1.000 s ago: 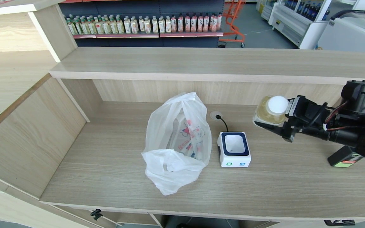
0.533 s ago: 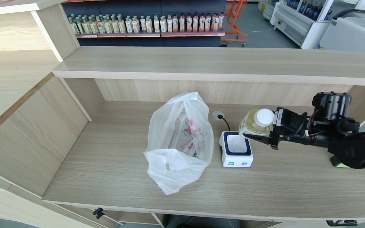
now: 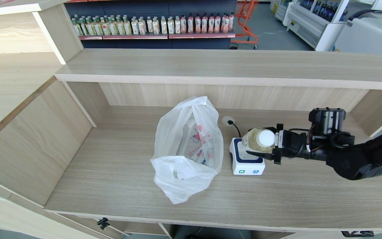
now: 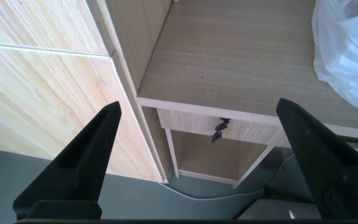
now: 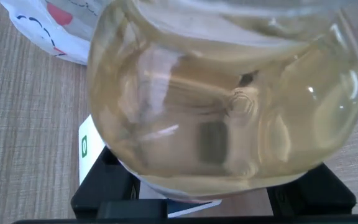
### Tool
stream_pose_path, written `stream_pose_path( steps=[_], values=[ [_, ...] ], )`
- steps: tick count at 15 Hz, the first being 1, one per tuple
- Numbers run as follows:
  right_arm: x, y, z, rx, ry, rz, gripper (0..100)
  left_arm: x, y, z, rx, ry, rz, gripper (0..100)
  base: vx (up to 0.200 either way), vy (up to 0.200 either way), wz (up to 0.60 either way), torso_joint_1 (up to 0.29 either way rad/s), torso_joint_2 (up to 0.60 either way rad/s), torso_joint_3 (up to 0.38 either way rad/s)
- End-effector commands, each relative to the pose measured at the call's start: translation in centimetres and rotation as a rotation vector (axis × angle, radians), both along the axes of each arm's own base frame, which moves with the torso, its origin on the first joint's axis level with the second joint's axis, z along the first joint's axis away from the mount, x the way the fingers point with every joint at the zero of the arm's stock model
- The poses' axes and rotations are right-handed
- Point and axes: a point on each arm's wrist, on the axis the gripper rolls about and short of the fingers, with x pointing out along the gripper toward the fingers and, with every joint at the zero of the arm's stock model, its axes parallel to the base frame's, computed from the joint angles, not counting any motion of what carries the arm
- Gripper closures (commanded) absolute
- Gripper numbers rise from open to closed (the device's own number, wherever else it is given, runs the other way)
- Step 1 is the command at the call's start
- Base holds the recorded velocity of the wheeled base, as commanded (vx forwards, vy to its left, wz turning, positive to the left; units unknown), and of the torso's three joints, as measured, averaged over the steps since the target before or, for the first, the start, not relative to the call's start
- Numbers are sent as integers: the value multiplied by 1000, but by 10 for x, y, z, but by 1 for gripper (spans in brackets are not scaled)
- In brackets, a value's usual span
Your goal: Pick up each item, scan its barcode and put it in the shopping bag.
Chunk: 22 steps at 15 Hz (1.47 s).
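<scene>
Right gripper grasping bottle between fingers, holding it over scanner; left gripper hanging splayed, empty; shopping bag showing red lettering.

Bright, even light throws soft shadows on the counter; small glints sit on the bottle.

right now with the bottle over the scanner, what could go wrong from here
The bottle in the right gripper hangs close over the scanner; dropping lower could knock it.
The bag is slack with nothing holding its mouth open, so the bottle may catch on the plastic or topple it.
The bottle looks smooth and round; it might slip in a swing.
</scene>
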Motion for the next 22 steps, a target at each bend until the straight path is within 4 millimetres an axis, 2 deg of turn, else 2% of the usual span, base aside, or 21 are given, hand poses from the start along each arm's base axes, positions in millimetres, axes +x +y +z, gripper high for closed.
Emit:
stream_pose_path(
  steps=[1, 5, 11, 13, 14, 16, 17, 19, 20, 22],
  values=[
    [6, 4, -13, -2, 17, 11, 100, 0, 0, 0, 0, 0, 0, 0, 0, 0, 0, 0, 0, 0],
    [12, 10, -15, 0, -6, 23, 100, 0, 0, 0, 0, 0, 0, 0, 0, 0, 0, 0, 0, 0],
    [10, 13, -10, 5, -25, 32, 100, 0, 0, 0, 0, 0, 1, 0, 0, 0, 0, 0, 0, 0],
    [9, 12, -2, 19, -30, 26, 100, 0, 0, 0, 0, 0, 1, 0, 0, 0, 0, 0, 0, 0],
    [6, 15, 20, 84, 1, 14, 100, 0, 0, 0, 0, 0, 1, 0, 0, 0, 0, 0, 0, 0],
    [-11, 24, 59, 269, 178, -59, 100, 0, 0, 0, 0, 0, 0, 0, 0, 0, 0, 0, 0, 0],
    [-17, 31, 70, 361, 277, -121, 100, 0, 0, 0, 0, 0, 1, 0, 0, 0, 0, 0, 0, 0],
    [-21, 62, 87, 633, 530, -283, 100, 0, 0, 0, 0, 0, 1, 0, 0, 0, 0, 0, 0, 0],
    [-18, 75, 86, 701, 602, -321, 100, 0, 0, 0, 0, 0, 1, 0, 0, 0, 0, 0, 0, 0],
    [-11, 103, 62, 760, 775, -385, 100, 0, 0, 0, 0, 0, 0, 0, 0, 0, 0, 0, 0, 0]
  ],
)
